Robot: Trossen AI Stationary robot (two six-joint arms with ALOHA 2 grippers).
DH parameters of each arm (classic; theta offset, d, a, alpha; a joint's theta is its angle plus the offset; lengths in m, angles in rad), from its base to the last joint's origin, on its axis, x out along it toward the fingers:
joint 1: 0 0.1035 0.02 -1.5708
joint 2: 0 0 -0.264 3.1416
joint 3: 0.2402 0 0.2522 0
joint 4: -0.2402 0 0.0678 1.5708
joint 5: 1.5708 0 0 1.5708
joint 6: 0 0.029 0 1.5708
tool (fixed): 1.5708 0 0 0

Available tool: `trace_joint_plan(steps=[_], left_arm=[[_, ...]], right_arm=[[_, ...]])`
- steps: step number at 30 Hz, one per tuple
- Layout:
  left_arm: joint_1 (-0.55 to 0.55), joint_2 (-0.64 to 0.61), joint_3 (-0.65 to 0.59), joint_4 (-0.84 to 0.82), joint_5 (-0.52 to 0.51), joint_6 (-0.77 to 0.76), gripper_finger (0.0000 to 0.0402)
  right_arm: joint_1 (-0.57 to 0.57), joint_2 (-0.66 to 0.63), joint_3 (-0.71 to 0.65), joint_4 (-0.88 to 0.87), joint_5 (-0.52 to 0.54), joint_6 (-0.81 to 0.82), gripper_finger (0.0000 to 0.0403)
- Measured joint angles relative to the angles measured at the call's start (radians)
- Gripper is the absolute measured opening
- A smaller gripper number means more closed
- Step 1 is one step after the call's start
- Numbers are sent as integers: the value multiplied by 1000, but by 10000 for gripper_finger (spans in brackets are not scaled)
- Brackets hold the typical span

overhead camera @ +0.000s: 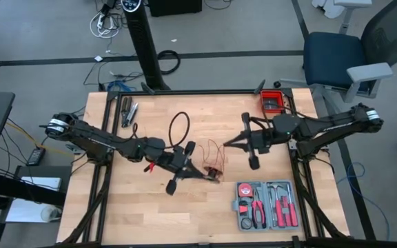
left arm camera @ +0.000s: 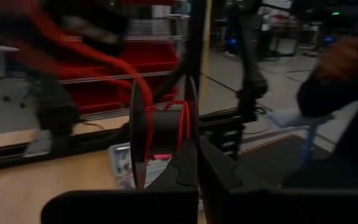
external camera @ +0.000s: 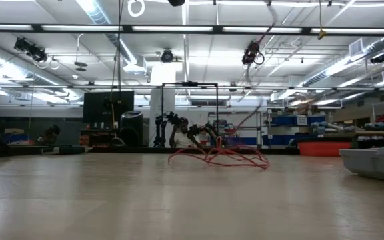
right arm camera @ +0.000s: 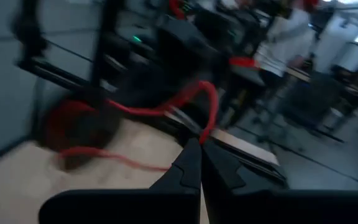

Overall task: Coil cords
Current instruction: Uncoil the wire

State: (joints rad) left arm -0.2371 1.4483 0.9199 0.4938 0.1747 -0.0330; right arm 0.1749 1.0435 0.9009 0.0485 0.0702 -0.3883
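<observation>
The thin red cord (overhead camera: 212,153) lies in loose loops on the wooden table (overhead camera: 129,207), between the two grippers; the low view shows it as a tangle (external camera: 219,157). Part of it is wound on a small black spool (left arm camera: 163,127). My left gripper (overhead camera: 211,176) reaches in from the table's left and is shut on that spool. My right gripper (overhead camera: 227,145) comes from the right, level, and is shut on a strand of the cord (right arm camera: 166,111). My left gripper pinches one flange of the spool at its lower rim (left arm camera: 191,140) between its two fingers, which lie level and come from the table's left. The spool's axis lies across the fingers, and red turns sit on its core. My right gripper pinches a single strand of the cord (right arm camera: 204,134) at its fingertips, level, from the table's right. The strand arcs up from the tips and runs slack toward the left gripper's side.
A grey tool case (overhead camera: 266,204) with red-handled tools lies near the front right. A red bin (overhead camera: 272,101) sits at the far right corner, a black cable loop (overhead camera: 179,127) at the middle far side, and loose tools (overhead camera: 128,111) at the far left.
</observation>
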Motion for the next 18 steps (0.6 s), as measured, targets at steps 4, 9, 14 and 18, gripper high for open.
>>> trace_joint_plan(steps=[4, 9, 14, 18], left_arm=[[-29, 0, 0, 10, 3, 5, 3], [-47, 0, 0, 51, 2, 85, 3], [-50, 0, 0, 114, -3, 187, 3], [-49, 0, 0, 166, -57, 272, 3]], right_arm=[[-31, 51, 0, 36, 24, -18, 0], [-53, 130, 0, 83, 16, 0, 0], [-53, 204, 0, 80, -86, 2, 0], [-47, 231, 0, 26, -209, 31, 0]])
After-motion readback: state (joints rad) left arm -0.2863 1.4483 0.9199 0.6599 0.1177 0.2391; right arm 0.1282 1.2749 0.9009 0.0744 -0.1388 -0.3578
